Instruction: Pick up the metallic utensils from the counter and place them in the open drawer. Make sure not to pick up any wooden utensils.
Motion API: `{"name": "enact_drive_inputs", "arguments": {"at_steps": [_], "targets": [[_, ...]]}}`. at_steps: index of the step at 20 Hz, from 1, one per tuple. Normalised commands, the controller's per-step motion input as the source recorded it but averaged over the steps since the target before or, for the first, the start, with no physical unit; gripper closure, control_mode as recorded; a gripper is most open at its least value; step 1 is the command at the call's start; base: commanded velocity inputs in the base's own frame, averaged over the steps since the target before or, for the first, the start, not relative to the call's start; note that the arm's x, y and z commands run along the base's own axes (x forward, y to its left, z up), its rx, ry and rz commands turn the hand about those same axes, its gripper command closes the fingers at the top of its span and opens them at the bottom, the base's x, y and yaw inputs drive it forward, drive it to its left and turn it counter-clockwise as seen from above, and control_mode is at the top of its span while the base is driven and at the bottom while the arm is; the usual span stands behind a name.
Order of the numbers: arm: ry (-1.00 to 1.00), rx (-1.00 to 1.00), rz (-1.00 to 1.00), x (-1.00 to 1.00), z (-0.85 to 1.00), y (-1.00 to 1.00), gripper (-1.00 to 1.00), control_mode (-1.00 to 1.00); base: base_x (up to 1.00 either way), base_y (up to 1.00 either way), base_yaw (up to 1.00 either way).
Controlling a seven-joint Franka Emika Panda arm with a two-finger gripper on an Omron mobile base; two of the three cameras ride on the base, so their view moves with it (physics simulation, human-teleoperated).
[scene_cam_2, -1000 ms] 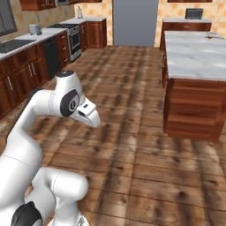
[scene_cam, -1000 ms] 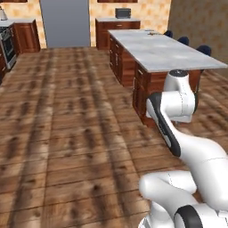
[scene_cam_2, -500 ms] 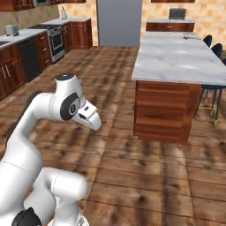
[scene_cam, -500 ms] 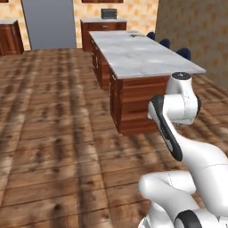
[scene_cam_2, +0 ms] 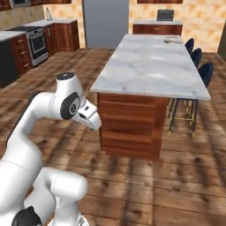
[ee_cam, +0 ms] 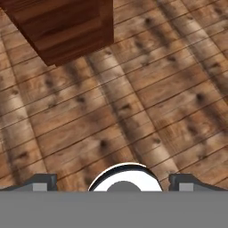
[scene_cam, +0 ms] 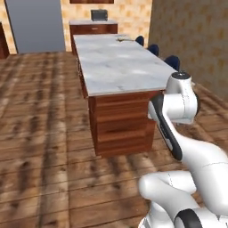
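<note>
1. Desk (scene_cam: 120, 67): a long white-grey veined marble slab on a reddish-brown wood base, seen end-on from the wooden floor (scene_cam: 40, 147). The base's near corner also appears in the hand view.
2. Metallic utensils (scene_cam_2: 171, 41): small dark shapes at the far end of the desk, on the side with the blue stools (scene_cam_2: 199, 66). At this range metal pieces cannot be told from wooden ones.
3. Pincer (ee_cam: 113, 186): held low beside the folded arm, aimed down at the floor. Its two dark fingertips (ee_cam: 42, 181) stand wide apart with nothing between them.
4. Open drawer: not identifiable in these views; the near end of the base shows only flat panels.
5. Handling, as a judgement: slim metal tableware should be light, stiff and slippery, and lies nearly flat on hard marble. A hold across the handle, near its middle, with the fingertips straddling its narrow width, looks safest. Tan wooden spoons are to be left alone.
</note>
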Motion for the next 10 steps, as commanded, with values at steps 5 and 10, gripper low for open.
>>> {"name": "enact_drive_inputs", "arguments": {"at_steps": [5, 10], "targets": [[0.00, 0.00, 0.00, 0.00, 0.00, 0.00, -1.00, 1.00, 1.00, -1.00, -0.01], [0.00, 0.00, 0.00, 0.00, 0.00, 0.00, -1.00, 1.00, 1.00, -1.00, -0.02]]}}
